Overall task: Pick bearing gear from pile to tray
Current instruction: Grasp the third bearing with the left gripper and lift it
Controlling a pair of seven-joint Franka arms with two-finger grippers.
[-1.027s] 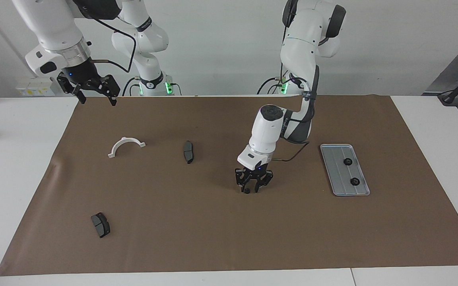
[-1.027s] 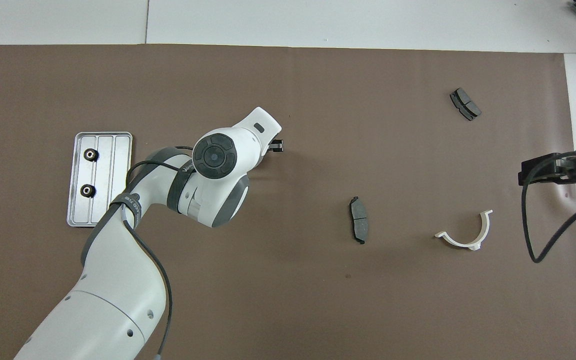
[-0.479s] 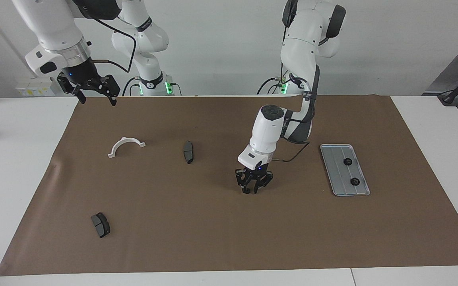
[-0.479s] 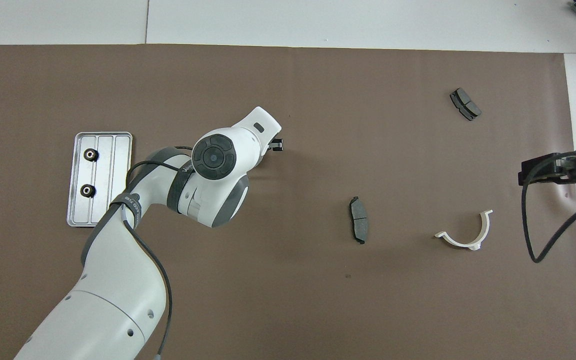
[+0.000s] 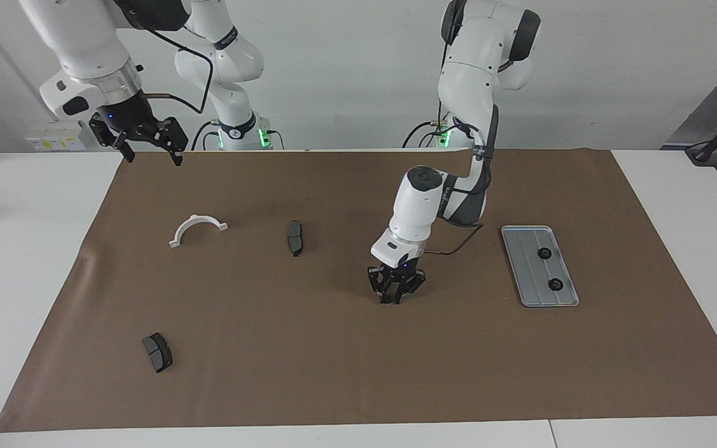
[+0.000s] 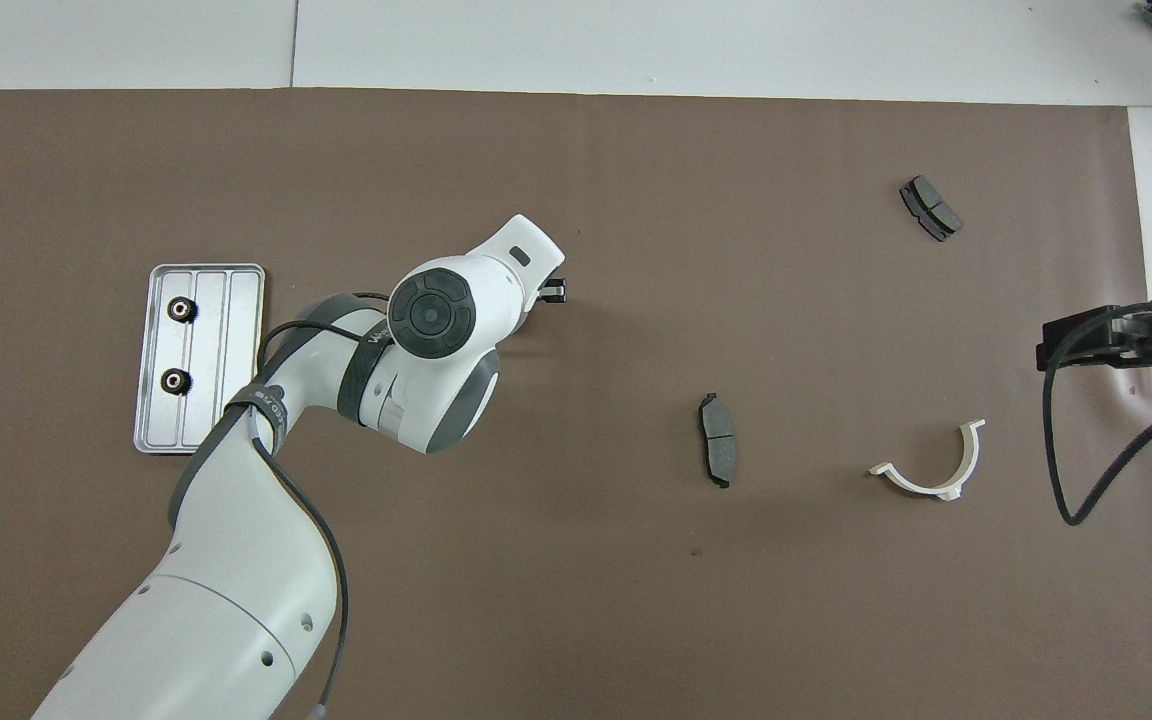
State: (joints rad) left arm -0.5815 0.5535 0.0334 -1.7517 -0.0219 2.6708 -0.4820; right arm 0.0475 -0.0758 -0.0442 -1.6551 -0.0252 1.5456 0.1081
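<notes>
Left gripper is down at the mat with fingertips still apart, closing; whatever sits between them is too small to make out. In the overhead view the left arm's own wrist covers that gripper almost fully, only a black tip shows. Right gripper is cut off by the overhead frame edge. Ring parts in tray: no detail readable

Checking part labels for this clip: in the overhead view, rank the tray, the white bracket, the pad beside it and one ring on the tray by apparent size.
1. tray
2. white bracket
3. pad, close to the bracket, so those two are unsure
4. ring
</notes>
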